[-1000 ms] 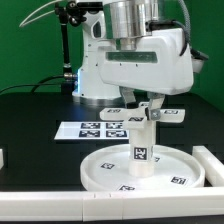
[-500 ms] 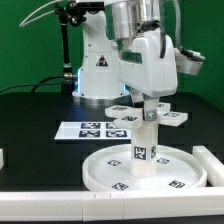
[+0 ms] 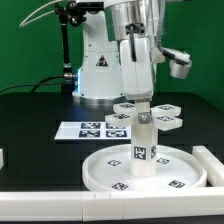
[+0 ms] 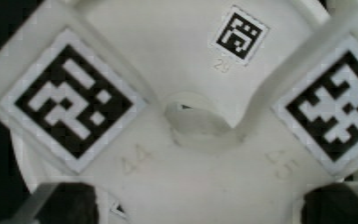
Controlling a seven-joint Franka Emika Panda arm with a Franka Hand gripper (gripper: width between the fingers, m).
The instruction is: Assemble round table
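Note:
The large rimmed round disc [image 3: 100,172] lies flat on the black table at the front. The short thick post [image 3: 142,142] stands upright in its centre. The cross-shaped four-armed piece [image 3: 165,118] sits on top of the post, its tags facing up. My gripper [image 3: 140,100] comes straight down on it, and its jaws close on the piece's middle. In the wrist view the cross-shaped piece [image 4: 194,130] fills the frame, and the dark fingertips [image 4: 60,205] stand on either side of it with my gripper [image 4: 202,205] over its hub.
The marker board [image 3: 95,129] lies flat behind the disc, toward the exterior view's left. A long white rail [image 3: 212,165] lies along the disc's right side. Another white part [image 3: 3,157] shows at the left edge. The arm's base [image 3: 95,75] stands behind.
My wrist has turned about its vertical axis over the post, and the cross-shaped piece has turned with it. The disc and post have stayed in place.

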